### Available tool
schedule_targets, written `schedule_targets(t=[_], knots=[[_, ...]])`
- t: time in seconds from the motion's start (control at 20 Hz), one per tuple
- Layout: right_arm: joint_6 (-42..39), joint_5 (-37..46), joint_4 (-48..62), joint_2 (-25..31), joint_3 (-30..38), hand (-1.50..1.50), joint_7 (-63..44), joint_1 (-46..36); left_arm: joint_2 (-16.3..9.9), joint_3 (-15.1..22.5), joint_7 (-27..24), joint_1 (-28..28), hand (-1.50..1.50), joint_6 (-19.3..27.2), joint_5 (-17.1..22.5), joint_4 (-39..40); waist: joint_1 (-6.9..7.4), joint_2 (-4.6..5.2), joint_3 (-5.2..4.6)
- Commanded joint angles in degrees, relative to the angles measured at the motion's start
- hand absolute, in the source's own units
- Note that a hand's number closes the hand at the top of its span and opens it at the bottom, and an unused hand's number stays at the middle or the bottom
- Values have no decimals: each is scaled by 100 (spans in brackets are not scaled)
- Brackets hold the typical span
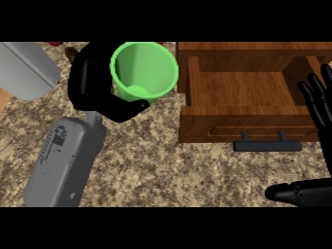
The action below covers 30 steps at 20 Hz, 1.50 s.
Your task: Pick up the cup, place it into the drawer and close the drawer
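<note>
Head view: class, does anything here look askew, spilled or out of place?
Nothing spilled or damaged. The green cup is tilted, mouth showing, only because the left hand holds it beside the open drawer. The right hand rests open.

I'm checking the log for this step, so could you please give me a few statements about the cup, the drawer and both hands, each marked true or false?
1. The left hand has its fingers curled round the green cup. True.
2. The cup already sits inside the drawer. False: it is held left of the drawer, outside it.
3. The drawer is open. True.
4. The right hand grips the drawer handle. False: it is open, fingers up, at the view's right edge, off the handle.
</note>
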<state>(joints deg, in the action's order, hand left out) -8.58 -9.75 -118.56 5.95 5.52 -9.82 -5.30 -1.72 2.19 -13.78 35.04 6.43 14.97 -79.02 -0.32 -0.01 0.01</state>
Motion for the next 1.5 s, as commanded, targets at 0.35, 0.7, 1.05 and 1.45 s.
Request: schedule_targets(t=[0.35, 0.7, 1.05, 1.45], knots=[[-134, -289, -114, 158, 214, -150, -156, 8, 169, 172, 596, 1591, 150, 690, -315, 954, -23, 2, 0], [-213, -361, -29, 226, 330, -150, -48, 38, 171, 225, 233, 2675, 150, 1011, -123, 2677, -109, 22, 1], [-72, -148, 28, -5, 79, -150, 61, 17, 172, 324, -314, 3493, 150, 1172, 284, 4097, -172, 45, 1], [-213, -230, 204, 32, 113, -150, 205, 24, 172, 1430, -562, 3681, 150, 1643, 1330, 4807, -286, 56, 4]])
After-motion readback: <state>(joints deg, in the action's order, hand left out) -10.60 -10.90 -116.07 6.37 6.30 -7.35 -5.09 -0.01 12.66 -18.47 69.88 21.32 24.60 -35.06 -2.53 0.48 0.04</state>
